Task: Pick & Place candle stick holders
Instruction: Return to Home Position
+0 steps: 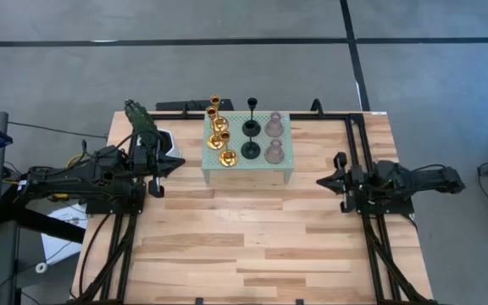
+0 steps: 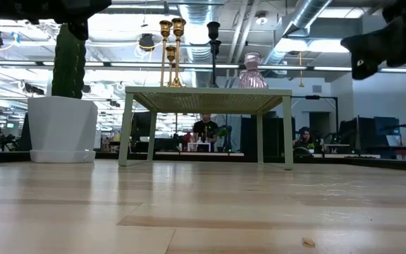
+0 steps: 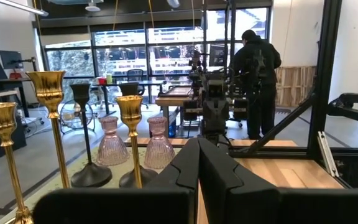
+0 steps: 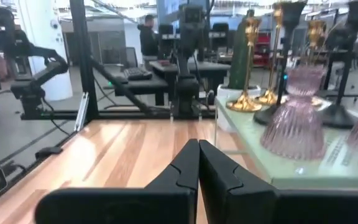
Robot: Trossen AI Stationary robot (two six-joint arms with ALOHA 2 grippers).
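Seven candle stick holders stand by their round bases on the pale green perforated stand (image 1: 248, 161): three gold (image 1: 219, 129) at its left, two black (image 1: 251, 140) in the middle, two pinkish-mauve (image 1: 274, 140) at its right. They also show in the left wrist view, gold (image 3: 48, 124), black (image 3: 89, 168), mauve (image 3: 157, 146). My left gripper (image 1: 168, 168) is shut and empty, left of the stand. My right gripper (image 1: 320, 180) is shut and empty, right of the stand's near corner. The shut fingers show in both wrist views (image 3: 199, 144) (image 4: 199, 144).
A green cactus (image 1: 141, 119) in a white pot (image 1: 166, 141) stands just beyond my left gripper, left of the stand. Black frame rails (image 1: 358, 127) run along the table's far and right edges. Bare wood (image 1: 244, 237) lies between the arms and toward the near edge. People show in the room behind.
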